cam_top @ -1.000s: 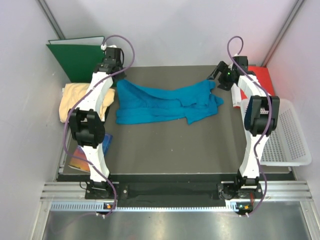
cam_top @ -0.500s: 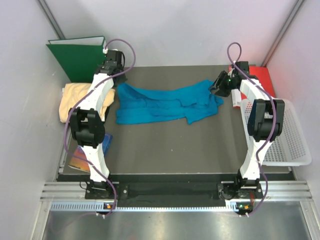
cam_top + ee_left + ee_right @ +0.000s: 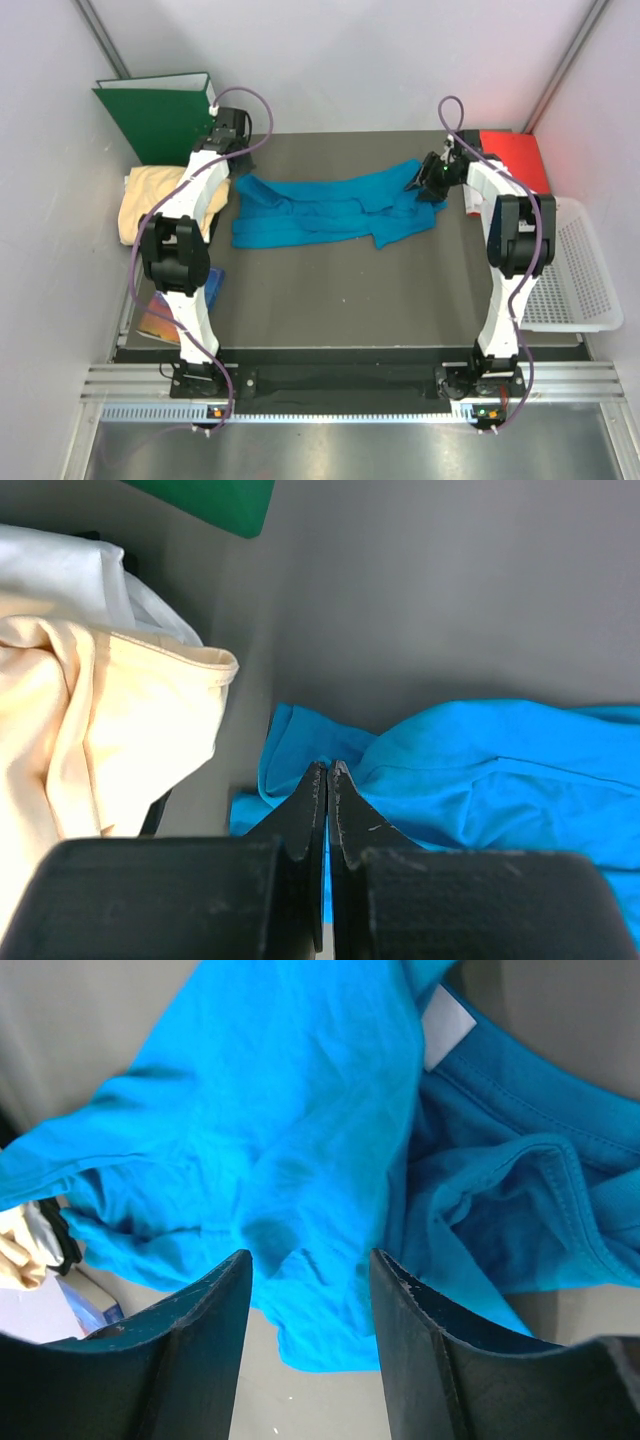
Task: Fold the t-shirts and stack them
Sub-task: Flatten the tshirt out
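Observation:
The teal-blue t-shirt (image 3: 330, 205) lies crumpled in a long band across the far part of the grey mat; its white neck label (image 3: 447, 1025) shows in the right wrist view. My left gripper (image 3: 237, 166) is shut, its tips (image 3: 328, 767) pinched on the shirt's left edge (image 3: 480, 770). My right gripper (image 3: 425, 180) is open and empty, its jaws (image 3: 310, 1255) half open just above the shirt's right end (image 3: 300, 1110). The pale yellow-orange t-shirt (image 3: 145, 195) lies bunched off the mat's left edge, beside my left gripper (image 3: 110, 720).
A green binder (image 3: 155, 115) stands at the back left. A red folder (image 3: 515, 160) lies at the back right, with a white basket (image 3: 575, 270) in front of it. A colourful flat item (image 3: 160, 315) lies at the left by the mat (image 3: 340, 290).
My right gripper has moved left and down over the shirt's right end. The shirt's left corner has come down a little toward me with my left gripper.

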